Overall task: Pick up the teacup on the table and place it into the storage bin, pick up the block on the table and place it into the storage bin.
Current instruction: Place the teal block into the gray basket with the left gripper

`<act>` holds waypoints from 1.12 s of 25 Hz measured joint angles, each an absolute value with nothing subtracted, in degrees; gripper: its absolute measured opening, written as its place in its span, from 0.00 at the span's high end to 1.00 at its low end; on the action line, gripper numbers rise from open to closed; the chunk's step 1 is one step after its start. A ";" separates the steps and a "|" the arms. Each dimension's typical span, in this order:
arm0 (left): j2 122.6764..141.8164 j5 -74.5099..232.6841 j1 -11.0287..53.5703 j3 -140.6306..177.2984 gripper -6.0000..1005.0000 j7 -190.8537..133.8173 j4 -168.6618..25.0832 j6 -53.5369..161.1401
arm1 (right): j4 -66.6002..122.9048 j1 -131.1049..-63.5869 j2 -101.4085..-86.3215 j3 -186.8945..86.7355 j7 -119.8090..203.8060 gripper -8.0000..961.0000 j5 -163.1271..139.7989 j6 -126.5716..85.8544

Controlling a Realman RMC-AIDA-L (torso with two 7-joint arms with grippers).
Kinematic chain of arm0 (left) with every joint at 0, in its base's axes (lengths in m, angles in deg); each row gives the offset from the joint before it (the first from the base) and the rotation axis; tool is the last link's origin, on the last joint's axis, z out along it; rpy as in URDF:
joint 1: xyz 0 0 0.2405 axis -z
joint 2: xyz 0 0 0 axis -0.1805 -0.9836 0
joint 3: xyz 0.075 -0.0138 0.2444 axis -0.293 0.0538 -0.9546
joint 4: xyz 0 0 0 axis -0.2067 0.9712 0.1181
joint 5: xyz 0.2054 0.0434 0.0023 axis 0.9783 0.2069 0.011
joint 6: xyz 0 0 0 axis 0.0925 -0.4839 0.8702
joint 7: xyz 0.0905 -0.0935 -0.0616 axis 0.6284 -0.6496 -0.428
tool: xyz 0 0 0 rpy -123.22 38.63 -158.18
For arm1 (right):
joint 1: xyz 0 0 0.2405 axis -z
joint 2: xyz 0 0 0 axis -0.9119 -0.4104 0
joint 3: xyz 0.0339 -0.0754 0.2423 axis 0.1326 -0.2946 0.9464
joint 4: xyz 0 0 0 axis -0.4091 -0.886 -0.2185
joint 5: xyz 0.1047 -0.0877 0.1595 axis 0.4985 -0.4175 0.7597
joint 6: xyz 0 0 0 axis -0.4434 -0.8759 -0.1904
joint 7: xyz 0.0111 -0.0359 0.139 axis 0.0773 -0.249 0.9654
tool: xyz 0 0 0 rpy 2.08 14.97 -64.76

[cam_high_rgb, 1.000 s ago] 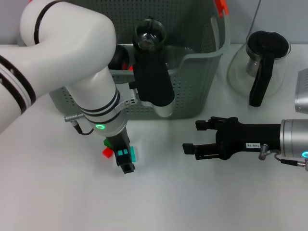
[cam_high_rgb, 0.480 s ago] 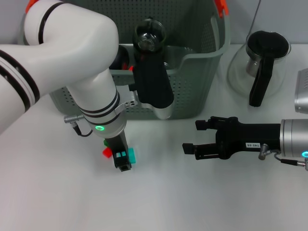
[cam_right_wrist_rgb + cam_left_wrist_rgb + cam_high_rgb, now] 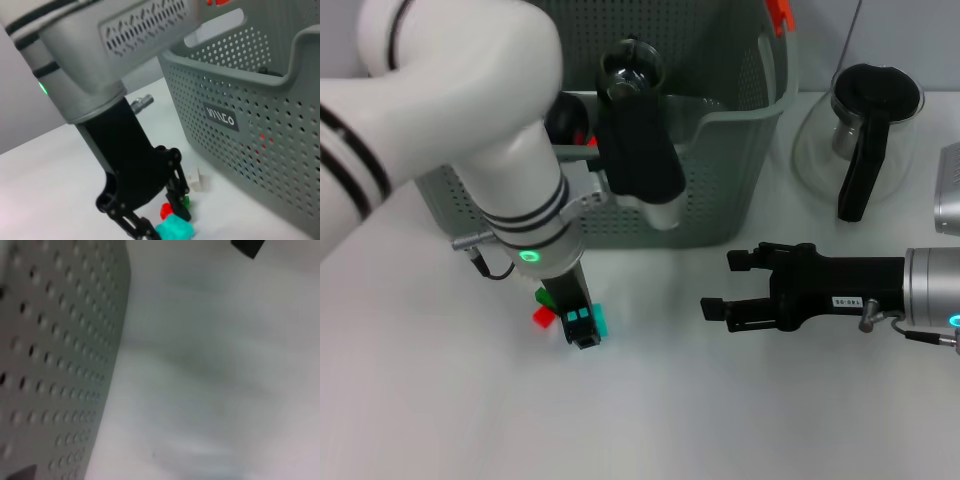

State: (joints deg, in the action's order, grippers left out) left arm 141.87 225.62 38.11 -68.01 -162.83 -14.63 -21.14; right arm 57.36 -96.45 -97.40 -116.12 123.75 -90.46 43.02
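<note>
A robotics lab is showing here: a plain white bench (image 3: 650,420) is carrying a perforated grey-green storage bin (image 3: 720,190), a glass coffee pot (image 3: 865,130) and small coloured blocks (image 3: 172,227).

Colours and patterns on the white counter (image 3: 720,420)

The storage bin (image 3: 720,190) is grey-green, dotted with rows of small holes, with an orange clip (image 3: 778,12) and a black label (image 3: 219,116). Blocks: teal (image 3: 173,229), red (image 3: 166,210), green (image 3: 185,201), white (image 3: 197,181). Left gripper (image 3: 582,331) black below a white, black-banded arm; right gripper (image 3: 730,287) black.
</note>
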 joint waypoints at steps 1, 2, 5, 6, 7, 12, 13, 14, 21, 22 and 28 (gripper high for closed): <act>141.89 225.42 37.43 -67.53 0.59 -162.89 -12.94 -22.16 | 57.36 -96.44 -97.36 -116.12 123.71 0.02 -90.47 43.07; 141.96 224.10 35.81 -65.86 0.59 -162.92 -9.22 -24.52 | 57.37 -96.44 -97.31 -116.12 123.63 0.02 -90.47 43.20; 141.88 213.69 30.63 -58.25 0.59 -161.12 1.47 -32.04 | 57.37 -96.34 -97.13 -116.12 123.54 0.02 -90.48 43.36; 141.84 211.73 30.03 -56.93 0.59 -160.65 2.46 -33.03 | 57.37 -96.26 -97.10 -116.12 123.54 0.02 -90.47 43.44; 141.73 206.75 28.54 -53.49 0.58 -159.37 4.32 -35.23 | 57.37 -96.17 -97.05 -116.11 123.53 0.02 -90.47 43.54; 139.80 184.60 27.46 -28.48 0.57 -154.69 7.87 -45.84 | 57.37 -96.00 -96.93 -116.14 123.44 0.02 -90.47 44.13; 139.13 182.59 27.88 -25.05 0.57 -154.64 7.68 -46.42 | 57.36 -96.00 -96.92 -116.19 123.39 0.02 -90.47 44.23; 137.87 180.65 28.67 -21.12 0.57 -154.77 7.20 -46.28 | 57.37 -96.00 -96.91 -116.23 123.36 0.02 -90.47 44.24; 131.91 180.74 34.49 -17.48 0.56 -154.45 -2.13 -38.18 | 57.63 -96.07 -96.98 -116.21 123.47 0.02 -91.72 44.58; 131.71 181.27 35.29 -17.88 0.56 -153.92 -3.08 -36.92 | 57.61 -96.13 -97.04 -116.21 123.41 0.02 -91.75 44.60; 132.49 190.55 37.35 -23.24 0.51 -153.83 -4.06 -20.99 | 57.82 -96.26 -96.82 -116.39 123.29 0.02 -91.79 45.35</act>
